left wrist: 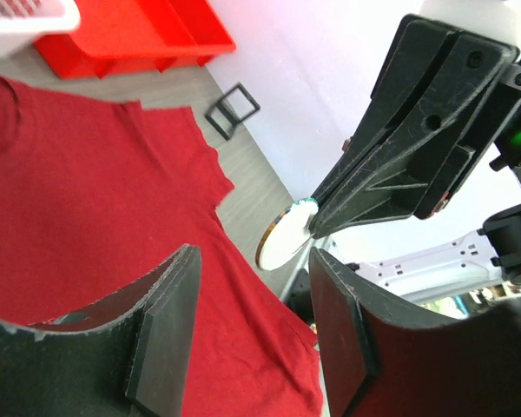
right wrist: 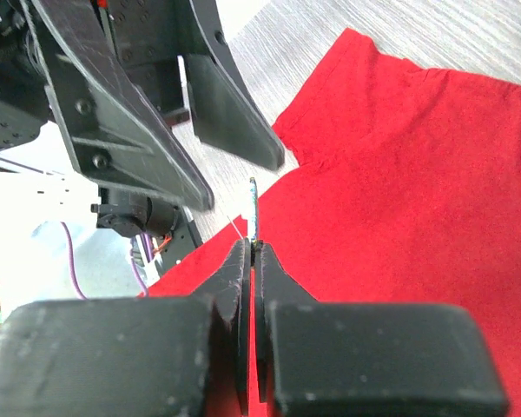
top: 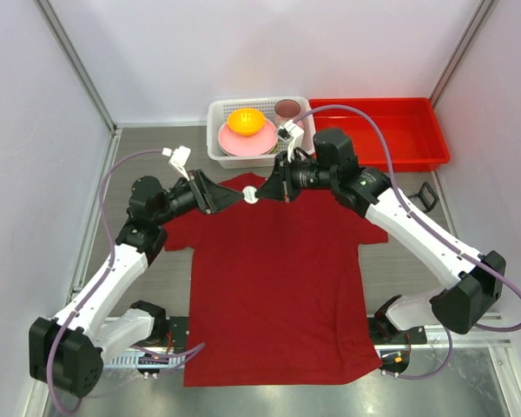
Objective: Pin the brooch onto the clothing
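The dark red T-shirt lies flat on the table, collar at the far end. My right gripper is shut on the brooch, a small pale disc held edge-on above the collar. In the left wrist view the brooch shows as a pale disc pinched at its rim by the right fingertips. My left gripper is open and empty, its tips just left of the brooch, with the shirt below them.
A white basket with a pink plate, an orange bowl and a brown cup stands behind the collar. A red tray lies at the back right. A small black frame lies right of the shirt.
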You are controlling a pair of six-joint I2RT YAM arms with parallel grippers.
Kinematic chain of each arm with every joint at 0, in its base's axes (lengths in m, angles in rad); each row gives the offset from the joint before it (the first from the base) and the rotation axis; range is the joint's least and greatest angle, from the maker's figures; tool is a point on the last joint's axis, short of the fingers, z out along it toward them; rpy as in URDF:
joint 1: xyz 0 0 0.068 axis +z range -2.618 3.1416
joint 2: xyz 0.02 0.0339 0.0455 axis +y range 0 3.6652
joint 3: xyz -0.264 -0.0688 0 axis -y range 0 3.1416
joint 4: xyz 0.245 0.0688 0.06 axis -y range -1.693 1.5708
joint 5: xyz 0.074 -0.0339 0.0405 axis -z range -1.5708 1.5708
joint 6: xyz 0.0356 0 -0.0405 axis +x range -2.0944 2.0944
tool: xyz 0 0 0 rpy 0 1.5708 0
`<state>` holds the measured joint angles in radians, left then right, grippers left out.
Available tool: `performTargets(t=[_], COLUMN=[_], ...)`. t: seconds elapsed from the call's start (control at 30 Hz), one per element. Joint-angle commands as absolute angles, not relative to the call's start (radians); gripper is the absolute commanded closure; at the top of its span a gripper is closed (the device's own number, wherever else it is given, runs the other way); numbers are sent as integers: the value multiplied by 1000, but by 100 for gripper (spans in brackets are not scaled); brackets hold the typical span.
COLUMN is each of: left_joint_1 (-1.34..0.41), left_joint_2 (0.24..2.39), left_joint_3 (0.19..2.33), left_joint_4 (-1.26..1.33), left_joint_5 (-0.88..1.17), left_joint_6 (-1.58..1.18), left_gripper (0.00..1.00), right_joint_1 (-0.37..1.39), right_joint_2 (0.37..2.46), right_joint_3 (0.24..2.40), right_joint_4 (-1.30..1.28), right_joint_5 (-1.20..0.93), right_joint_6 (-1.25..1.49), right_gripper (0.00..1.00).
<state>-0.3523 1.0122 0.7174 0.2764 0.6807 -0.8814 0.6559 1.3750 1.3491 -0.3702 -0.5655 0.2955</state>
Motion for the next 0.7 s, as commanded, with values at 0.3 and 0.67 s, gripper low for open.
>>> performTargets(t=[0.3, 0.67], left_joint_1=[-221, -285], left_joint_2=[923, 994], left_joint_3=[841, 916], left_joint_4=[104, 38], left_joint_5=[991, 1009], left_joint_6=[-413, -313], left_gripper=[46, 50], right_joint_1=[647, 670], right_joint_2=[1338, 1342], right_joint_3=[1420, 1443], right_joint_4=[-382, -396], right_joint_5=[-693, -746], right_joint_6=[101, 52], right_gripper=[99, 99])
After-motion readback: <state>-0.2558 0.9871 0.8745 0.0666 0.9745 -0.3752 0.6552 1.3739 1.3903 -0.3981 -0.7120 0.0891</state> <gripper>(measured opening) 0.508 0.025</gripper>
